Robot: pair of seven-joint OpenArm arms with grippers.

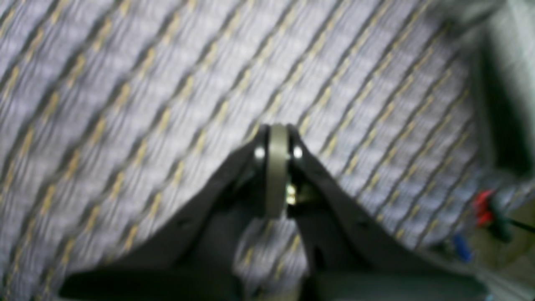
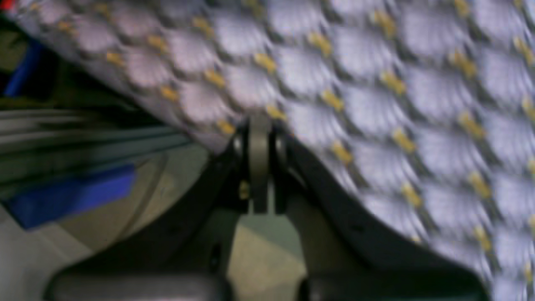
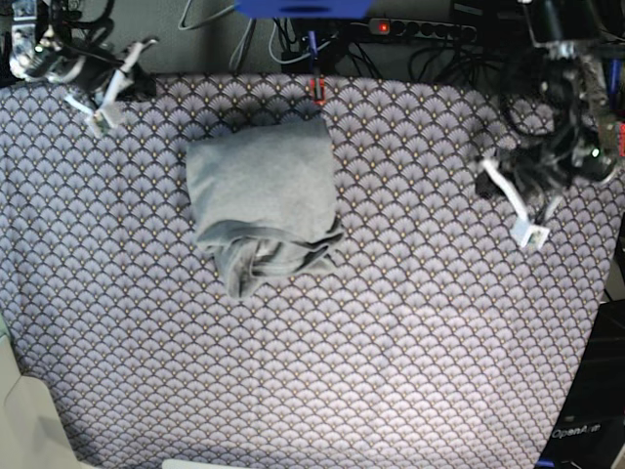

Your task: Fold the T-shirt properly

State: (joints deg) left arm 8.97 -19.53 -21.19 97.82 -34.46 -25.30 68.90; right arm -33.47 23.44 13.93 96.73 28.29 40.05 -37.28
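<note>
Grey T-shirt (image 3: 262, 195) lies folded, well apart from both end effectors.

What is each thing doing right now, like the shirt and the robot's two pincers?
Light grey soft knit T-shirt: folded into a compact bundle, rumpled along its near edge, lying on the cloth, touched by neither arm.
Left pincer: shut, empty, above the cloth.
Right pincer: shut, empty, at the cloth's edge.
Purple-grey fan-scale patterned tablecloth: spread flat over the table.
</note>
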